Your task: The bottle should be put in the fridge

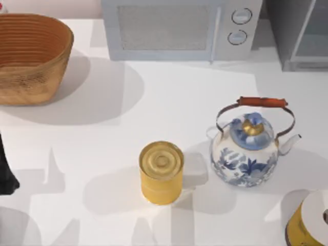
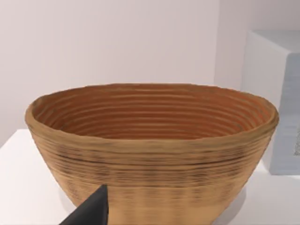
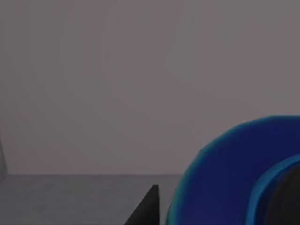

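White desk (image 1: 169, 97) spreads under you, lit so that soft grey shadows fall to differing sides of the things, with a pale wall behind it. Along the far edge you have a light grey microwave (image 1: 179, 28) with two round dials, and at the far right corner the fridge (image 1: 302, 33), its pale framed door panel facing the desk. A woven basket (image 1: 31, 56) sits at the far left. Nearer you, a yellow canister (image 1: 161, 172) stands upright mid-desk, a blue-and-white kettle (image 1: 249, 148) just to its right, and a yellow tin (image 1: 310, 223) at the near right corner.

Your left arm (image 1: 6, 174) rests at the left edge; its wrist view faces the basket, one dark finger (image 2: 91, 211) showing. Your right wrist view looks into a grey interior with a blue bottle (image 3: 225, 178) close beside a dark finger (image 3: 147, 208). You cannot tell how either tool stands.
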Tool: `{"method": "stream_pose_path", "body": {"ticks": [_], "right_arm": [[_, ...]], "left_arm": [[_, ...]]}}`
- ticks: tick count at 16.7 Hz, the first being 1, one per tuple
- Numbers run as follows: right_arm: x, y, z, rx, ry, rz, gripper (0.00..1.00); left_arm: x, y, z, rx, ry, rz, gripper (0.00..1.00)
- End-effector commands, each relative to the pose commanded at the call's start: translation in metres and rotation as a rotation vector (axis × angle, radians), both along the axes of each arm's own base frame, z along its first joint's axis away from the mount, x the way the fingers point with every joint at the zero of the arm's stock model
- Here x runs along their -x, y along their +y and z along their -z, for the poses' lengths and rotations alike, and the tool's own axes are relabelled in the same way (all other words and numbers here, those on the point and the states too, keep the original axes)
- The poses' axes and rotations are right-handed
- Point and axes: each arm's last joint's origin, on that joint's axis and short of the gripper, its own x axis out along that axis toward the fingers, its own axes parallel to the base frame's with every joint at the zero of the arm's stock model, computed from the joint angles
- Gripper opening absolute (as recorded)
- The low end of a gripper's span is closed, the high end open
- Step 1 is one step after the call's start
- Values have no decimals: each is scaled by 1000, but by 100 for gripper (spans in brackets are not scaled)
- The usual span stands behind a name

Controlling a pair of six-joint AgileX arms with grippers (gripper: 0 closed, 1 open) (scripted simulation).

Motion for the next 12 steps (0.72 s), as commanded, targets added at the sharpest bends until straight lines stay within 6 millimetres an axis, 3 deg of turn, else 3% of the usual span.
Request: {"method": "stream_pose_path", "body": {"ticks": [6, 12], "right_arm": [[0, 0, 0, 0, 0, 0, 98], [0, 0, 0, 0, 0, 0, 100]], "left_arm": [[0, 0, 0, 0, 0, 0, 100], [0, 0, 0, 0, 0, 0, 100]]}}
